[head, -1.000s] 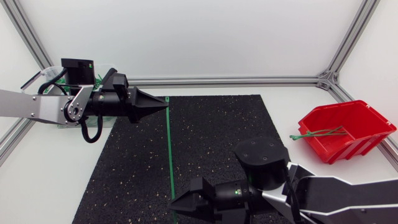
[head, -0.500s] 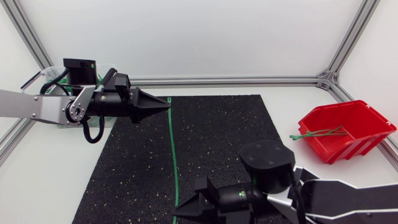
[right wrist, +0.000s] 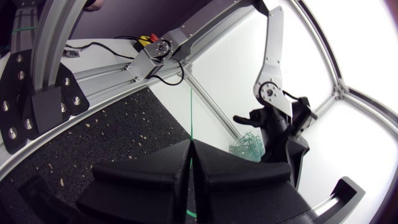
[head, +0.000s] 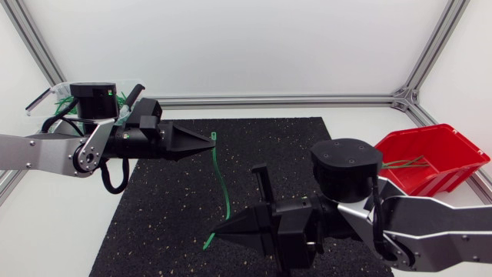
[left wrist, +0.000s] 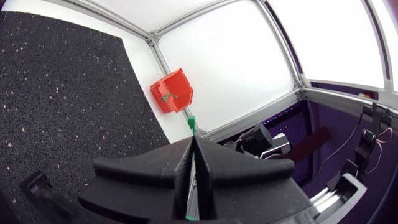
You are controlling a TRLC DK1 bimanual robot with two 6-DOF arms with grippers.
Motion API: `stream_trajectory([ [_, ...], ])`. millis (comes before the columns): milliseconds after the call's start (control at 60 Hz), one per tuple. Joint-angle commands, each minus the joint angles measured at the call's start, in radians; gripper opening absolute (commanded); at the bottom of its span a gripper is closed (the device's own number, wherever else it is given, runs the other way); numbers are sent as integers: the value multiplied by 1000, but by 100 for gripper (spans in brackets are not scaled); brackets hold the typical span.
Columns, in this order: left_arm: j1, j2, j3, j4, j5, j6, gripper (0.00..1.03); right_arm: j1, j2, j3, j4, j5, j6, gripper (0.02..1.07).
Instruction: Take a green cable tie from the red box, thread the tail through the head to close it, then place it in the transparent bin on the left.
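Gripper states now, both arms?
Left gripper: shut on the green cable tie, at its head end.
Right gripper: shut on the same tie, near its tail.

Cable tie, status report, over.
Left gripper shut on head end, right gripper shut on tail. Cable tie bowed between them, unthreaded. Transparent bin behind left arm.

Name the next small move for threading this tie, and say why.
Probably swing the right claw toward the left claw, bowing the tie further. Each claw grips one end, the head sticks out at the left claw, and the tail is far from it, so the ends must meet before threading.
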Motion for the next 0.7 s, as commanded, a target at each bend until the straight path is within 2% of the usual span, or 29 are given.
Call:
stream_trajectory([
  [0, -18, -43, -47, 26, -13, 29, 4, -23, -7, 24, -13, -18, 112, 8],
  [67, -24, -52, -61, 43, -30, 29, 4, -26, -11, 37, -36, -36, 188, 8],
  [133, -30, -57, -73, 60, -42, 29, 4, -59, -10, 72, -84, -113, 314, 8],
  [317, -50, -63, -101, 89, -68, 49, 4, -62, -10, 156, -318, -66, 399, 8],
  [517, -59, -95, -138, 114, -92, 81, 4, -52, -22, 190, -390, -69, 578, 8],
  [683, -76, -130, -184, 166, -122, 99, 4, -46, -36, 281, -613, -82, 708, 8],
])
